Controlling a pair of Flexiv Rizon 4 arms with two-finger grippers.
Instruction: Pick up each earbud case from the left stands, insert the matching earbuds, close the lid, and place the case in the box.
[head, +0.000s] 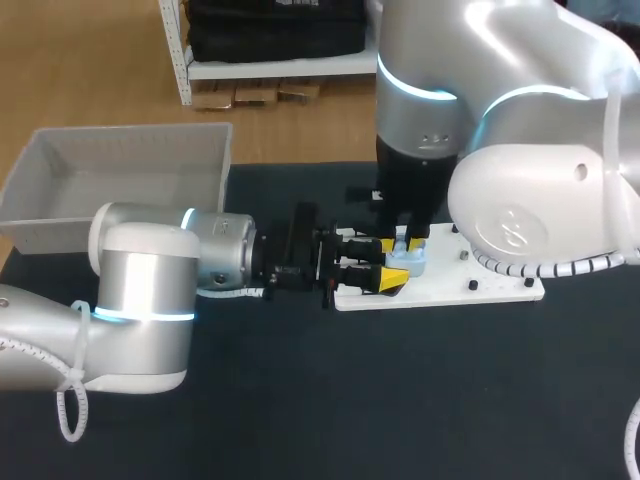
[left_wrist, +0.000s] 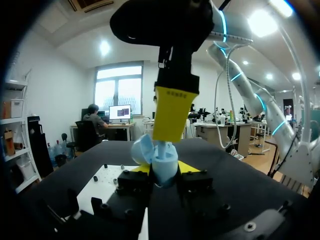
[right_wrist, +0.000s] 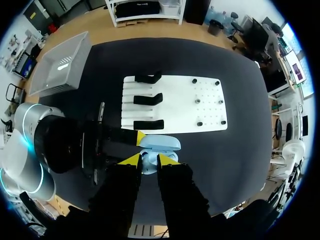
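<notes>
Open blue case (head: 412, 258) above the board's (head: 495, 287) left edge, clamped in my left gripper (head: 390, 265), which reaches in level from the tabletop's left. My right gripper (right_wrist: 148, 159) points straight down onto the case's mouth. Whether it grips anything, I cannot tell.

Earbud case (right_wrist: 160, 143) held between the fingers of the left hand (left_wrist: 164, 169), with the right hand (right_wrist: 148, 159) directly above it. Board (right_wrist: 200, 107) on the desk (head: 400, 400), near both hands, carrying three stands (right_wrist: 148, 98). Box (head: 120, 165) well behind the left hand.
</notes>
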